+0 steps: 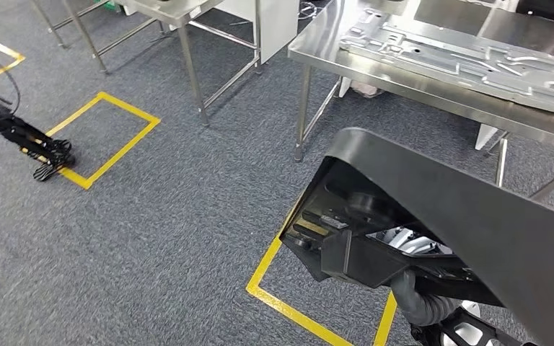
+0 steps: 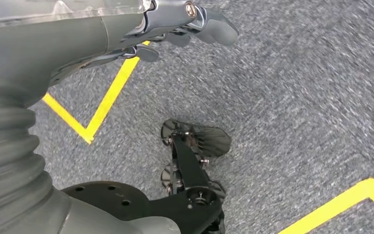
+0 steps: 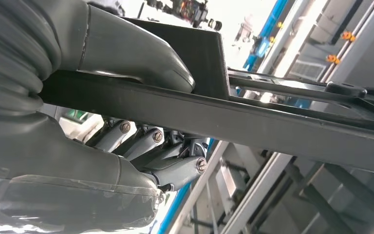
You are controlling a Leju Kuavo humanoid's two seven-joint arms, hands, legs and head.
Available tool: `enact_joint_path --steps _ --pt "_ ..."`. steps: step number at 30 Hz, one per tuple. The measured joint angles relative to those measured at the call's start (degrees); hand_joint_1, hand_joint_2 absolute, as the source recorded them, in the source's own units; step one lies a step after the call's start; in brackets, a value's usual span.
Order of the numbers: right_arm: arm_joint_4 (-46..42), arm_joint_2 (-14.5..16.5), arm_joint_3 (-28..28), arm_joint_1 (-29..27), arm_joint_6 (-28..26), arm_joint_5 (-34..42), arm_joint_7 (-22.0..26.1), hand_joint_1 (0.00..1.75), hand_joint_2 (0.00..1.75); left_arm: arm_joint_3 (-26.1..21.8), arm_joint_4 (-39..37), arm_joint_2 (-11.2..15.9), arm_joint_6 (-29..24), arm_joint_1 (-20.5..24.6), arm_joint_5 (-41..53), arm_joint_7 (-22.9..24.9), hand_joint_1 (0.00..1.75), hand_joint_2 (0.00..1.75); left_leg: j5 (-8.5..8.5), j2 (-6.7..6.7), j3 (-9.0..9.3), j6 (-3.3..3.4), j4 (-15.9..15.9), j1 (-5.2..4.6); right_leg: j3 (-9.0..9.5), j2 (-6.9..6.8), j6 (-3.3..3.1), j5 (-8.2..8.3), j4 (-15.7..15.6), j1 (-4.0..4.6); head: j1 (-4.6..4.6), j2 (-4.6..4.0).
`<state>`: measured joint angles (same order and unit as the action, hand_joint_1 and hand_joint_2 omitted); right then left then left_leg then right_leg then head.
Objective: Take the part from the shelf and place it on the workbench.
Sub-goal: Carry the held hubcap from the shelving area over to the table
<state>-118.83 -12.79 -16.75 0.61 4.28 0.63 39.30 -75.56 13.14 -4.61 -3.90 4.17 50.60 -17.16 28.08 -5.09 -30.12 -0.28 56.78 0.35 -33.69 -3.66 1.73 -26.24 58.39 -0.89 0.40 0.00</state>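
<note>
At the far left of the head view a robot's black foot [image 1: 47,155] stands on the grey carpet [image 1: 173,216] at the corner of a yellow taped square [image 1: 104,137]. The left hand [image 2: 175,29] hangs over the carpet in its wrist view, holding nothing; its fingers are loosely curled and apart.

Further right, beyond a second yellow floor marking [image 1: 317,317], the steel workbench [image 1: 375,68] stands at the far right, already carrying a large pressed metal panel [image 1: 469,61].

Near right, the black part [image 1: 462,216] — long, flat, with a boxy bracketed end — is carried in the air, not yet over the bench. The right hand [image 3: 126,107] is clamped on its edge, thumb on one face and fingers on the other.

The risk, as I judge it: a one-handed grip on a thin edge lets so long a piece twist or slip, and its free end could strike the bench rim or panel — there looks to be little bare surface.
</note>
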Motion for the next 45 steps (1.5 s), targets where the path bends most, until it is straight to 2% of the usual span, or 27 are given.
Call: enact_joint_path --steps 1,3,5,7,9,10,11,12,14,16,18,19,21,23,25,26,27,29,31,34,36,38,40,41,42,44,45 --pt "0.0 0.0 0.0 0.1 0.1 0.0 0.0 1.75 1.75 0.0 0.0 0.0 -0.1 0.1 0.0 0.1 0.0 1.75 0.19 -0.48 0.15 -0.35 0.1 -0.13 0.24 -0.09 -0.41 -0.06 -0.6 0.19 -0.03 0.0" --pt "-0.1 0.0 0.0 0.1 0.4 0.2 0.0 1.75 1.75 0.0 0.0 0.0 -0.3 0.2 -0.1 0.2 0.0 1.75 0.51 -1.34 0.52 -0.98 0.0 -0.06 0.18 1.27 -1.09 0.07 -0.7 0.19 -0.07 0.0" --pt "-0.3 0.0 0.0 0.2 0.7 0.4 0.0 1.75 1.75 0.0 0.0 0.0 -0.3 0.3 -0.1 0.2 0.0 1.75 2.04 0.29 0.08 -1.54 1.9 0.2 0.38 2.46 -1.76 0.32 -1.0 -0.11 -0.19 -0.01" --pt "-0.4 0.0 0.0 0.4 1.0 0.7 0.0 1.75 1.75 0.0 0.0 0.0 -0.4 0.2 -0.1 0.2 0.0 1.75 5.57 3.23 -2.57 -1.87 8.1 0.38 0.49 3.57 -2.2 0.45 -1.2 -0.26 -0.39 0.0" --pt "-0.4 0.0 0.0 0.4 1.4 1.0 0.0 1.75 1.75 0.0 0.0 -0.1 -0.4 0.0 -0.2 0.2 0.0 1.75 8.55 4.37 -6.38 -2.0 15.9 0.39 0.5 4.96 -2.34 0.44 -1.1 -0.09 -0.48 0.0" --pt "-0.3 0.0 0.0 0.5 1.7 1.2 0.0 1.75 1.75 0.0 0.0 -0.1 -0.4 -0.1 -0.2 0.2 0.0 1.75 8.6 4.57 -7.49 -1.96 17.8 0.39 0.54 5.78 -2.36 0.43 -1.1 0.0 -0.48 0.0" --pt "-0.3 0.0 0.0 0.6 1.9 1.3 0.0 1.75 1.75 0.0 0.0 -0.1 -0.4 -0.1 -0.2 0.2 0.0 1.75 7.26 4.69 -7.4 -1.82 16.9 0.38 0.62 6.58 -2.35 0.42 -1.1 0.06 -0.48 0.0" --pt "-0.2 0.0 0.0 0.8 2.0 1.3 0.0 1.75 1.75 0.0 0.0 -0.1 -0.4 -0.1 -0.2 0.2 0.0 1.75 4.95 5.05 -6.26 -1.6 13.8 0.38 0.73 7.37 -2.33 0.4 -1.1 0.08 -0.48 0.0" --pt "0.0 0.0 0.0 1.4 2.1 1.4 0.0 1.75 1.75 0.0 0.0 -0.1 -0.4 0.0 -0.2 0.2 0.0 1.75 0.66 7.73 -3.07 -1.02 5.4 0.49 0.7 8.79 -2.08 0.37 -0.9 0.11 -0.45 -0.01" --pt "0.3 0.1 0.0 2.1 2.1 1.6 0.0 1.75 1.75 0.0 0.0 -0.1 -0.4 0.0 -0.1 0.2 0.0 1.75 -0.63 10.05 -1.6 -0.56 1.2 0.52 0.18 10.15 -1.42 0.51 -0.8 0.0 -0.45 -0.01" --pt "0.8 0.1 -0.1 2.8 2.2 2.0 0.0 1.75 1.75 -0.1 0.0 -0.1 -0.4 0.1 -0.2 0.2 0.0 1.75 -0.57 9.44 -1.44 -0.06 0.7 0.49 -0.3 11.58 -0.53 0.86 -0.9 -0.18 -0.47 0.0" --pt "1.1 0.1 -0.1 3.1 2.2 2.3 0.0 1.75 1.75 -0.1 0.0 -0.1 -0.4 0.2 -0.2 0.2 0.0 1.75 -0.75 8.73 -1.34 0.29 0.5 0.57 -0.47 11.46 -0.21 0.81 -0.9 -0.16 -0.44 0.0" --pt "1.6 0.1 -0.3 4.1 2.3 2.6 0.0 1.75 1.75 -0.1 0.0 -0.1 -0.5 0.3 -0.3 0.2 0.0 1.75 -1.11 7.11 -1.18 0.98 -0.1 0.82 -1.97 8.71 0.21 -1.02 2.0 0.04 -0.07 0.0" --pt "2.4 0.2 -0.5 5.0 2.3 2.8 0.0 1.75 1.75 -0.2 0.0 -0.1 -0.6 0.2 -0.3 0.2 0.0 1.75 -1.11 5.45 -1.16 1.36 -0.2 0.63 -5.41 5.19 0.54 -4.73 9.2 0.02 0.3 0.0" --pt "3.3 0.2 -0.7 5.4 2.5 3.2 0.0 1.75 1.75 -0.2 0.0 0.0 -0.6 0.1 -0.4 0.3 0.0 1.75 -0.99 3.86 -1.18 1.44 -0.1 0.43 -8.03 4.11 0.83 -6.57 14.9 -0.09 0.32 -0.01" --pt "3.7 0.2 -0.8 5.5 2.6 3.4 0.0 1.75 1.75 -0.2 0.0 0.0 -0.6 0.1 -0.4 0.3 0.0 1.75 -0.91 3.14 -1.15 1.41 -0.1 0.38 -7.86 3.89 0.86 -5.94 14.8 -0.12 0.33 0.0" --pt "4.0 0.2 -0.9 5.6 2.7 3.5 0.0 1.75 1.75 -0.2 0.0 -0.1 -0.6 0.1 -0.4 0.4 0.0 1.75 -0.81 2.48 -1.06 1.33 -0.1 0.36 -6.46 3.55 0.79 -4.37 12.3 -0.11 0.33 0.0" --pt "4.4 0.2 -1.0 5.9 2.8 3.6 0.0 1.75 1.75 -0.2 0.0 -0.1 -0.4 0.2 -0.4 0.4 0.0 1.75 -0.49 1.32 -0.76 0.98 0.0 0.16 -1.95 1.65 0.32 -0.93 4.1 0.21 0.32 0.0" --pt "4.8 0.3 -1.1 6.4 2.7 3.6 0.0 1.75 1.75 -0.2 0.0 -0.1 -0.3 0.2 -0.4 0.3 0.0 1.75 -0.15 0.37 -0.51 0.46 0.2 -0.14 0.44 0.35 -0.44 0.34 -0.7 0.67 0.28 0.0" --pt "5.3 0.3 -1.1 6.5 2.7 3.7 0.0 1.75 1.75 -0.2 0.0 -0.1 -0.1 0.3 -0.4 0.3 0.0 1.75 0.27 -0.56 -0.19 -0.42 0.3 -0.17 0.36 1.7 -1.38 0.38 -1.2 0.68 0.26 0.0" --pt "5.5 0.3 -1.2 6.8 2.8 3.8 0.0 1.75 1.75 -0.2 0.0 0.0 0.2 0.4 -0.5 0.2 0.0 1.75 2.09 1.42 -1.07 -1.03 2.8 0.07 0.5 2.8 -1.99 0.62 -1.5 0.33 0.19 0.0" --pt "5.8 0.4 -1.3 7.1 2.8 3.9 0.0 1.75 1.75 -0.2 0.0 0.0 0.4 0.2 -0.5 0.1 0.0 1.75 5.8 3.96 -4.25 -1.43 9.8 0.25 0.55 3.9 -2.34 0.72 -1.6 0.21 0.08 -0.01" --pt "6.1 0.5 -1.5 7.2 2.9 4.0 0.0 1.75 1.75 -0.3 0.0 0.0 0.6 0.0 -0.6 0.1 0.0 1.75 8.05 4.55 -7.65 -1.62 16.7 0.29 0.55 5.27 -2.43 0.72 -1.5 0.26 0.05 0.0" --pt "6.3 0.5 -1.6 7.1 2.9 4.0 0.0 1.75 1.75 -0.3 0.0 0.0 0.7 -0.1 -0.7 0.0 0.0 1.75 7.48 4.61 -8.16 -1.61 17.3 0.3 0.59 6.04 -2.44 0.7 -1.4 0.27 0.04 0.0" --pt "6.5 0.5 -1.7 7.1 2.9 4.0 0.0 1.75 1.75 -0.3 0.0 0.0 0.8 -0.1 -0.7 0.0 0.0 1.75 5.77 4.75 -7.55 -1.52 15.6 0.32 0.65 6.83 -2.4 0.69 -1.3 0.26 0.04 0.0" --pt "6.8 0.5 -1.8 7.2 2.9 4.0 0.0 1.75 1.75 -0.3 0.0 0.0 1.3 -0.1 -0.7 0.0 0.0 1.75 1.35 6.6 -4.22 -1.13 7.6 0.44 0.74 8.3 -2.2 0.6 -1.2 0.28 0.05 -0.01" --pt "6.8 0.5 -1.8 7.2 2.9 4.1 0.0 1.75 1.75 -0.3 0.0 0.0 1.6 -0.1 -0.6 0.0 0.0 1.75 0.04 7.76 -2.78 -0.9 4.1 0.54 0.64 8.99 -1.97 0.57 -1.0 0.31 0.07 -0.01"
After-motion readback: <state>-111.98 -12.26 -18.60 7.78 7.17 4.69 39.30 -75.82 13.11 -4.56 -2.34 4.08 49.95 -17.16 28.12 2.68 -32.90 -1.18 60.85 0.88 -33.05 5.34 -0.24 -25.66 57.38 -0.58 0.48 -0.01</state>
